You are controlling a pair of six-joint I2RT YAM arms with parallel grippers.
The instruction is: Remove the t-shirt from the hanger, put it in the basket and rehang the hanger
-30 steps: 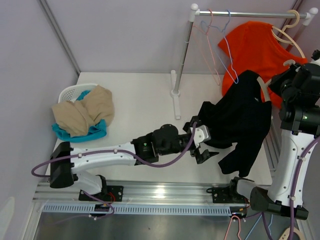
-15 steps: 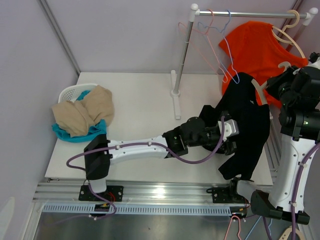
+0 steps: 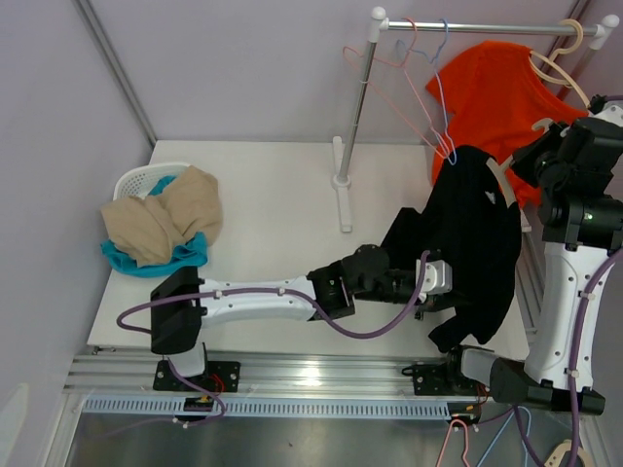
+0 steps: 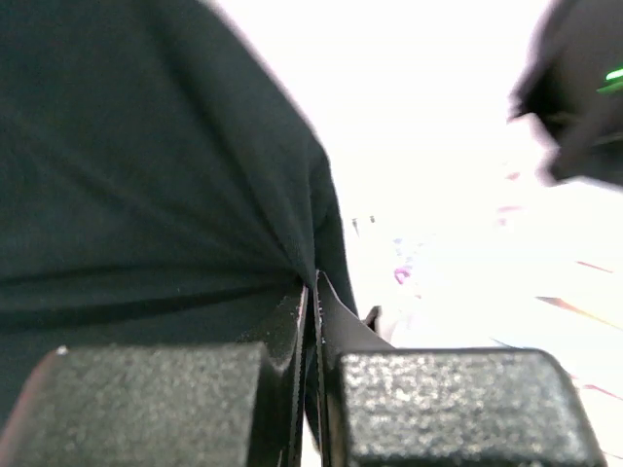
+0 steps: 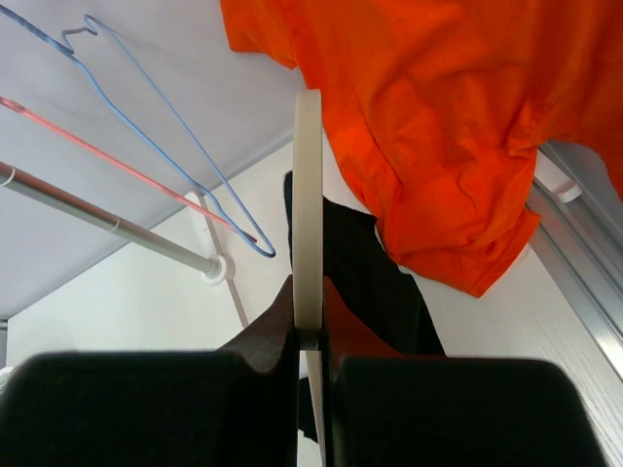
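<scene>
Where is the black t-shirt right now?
In the top view, the black t-shirt hangs at the right, below the orange t-shirt, its edge pinched by the left gripper.

White basket (image 3: 131, 179) far-left, holding tan cloth (image 3: 165, 219) over teal cloth (image 3: 161, 261); orange shirt (image 3: 492, 92) hanging from rack (image 3: 487, 27).

The white table (image 3: 273, 195) is carrying a white laundry basket (image 3: 136, 178) at its left edge, which is holding a crumpled beige garment (image 3: 165, 219) over a teal cloth (image 3: 161, 260). The clothes rack's white foot (image 3: 343, 199) is standing near the table's middle, toward the back.
</scene>
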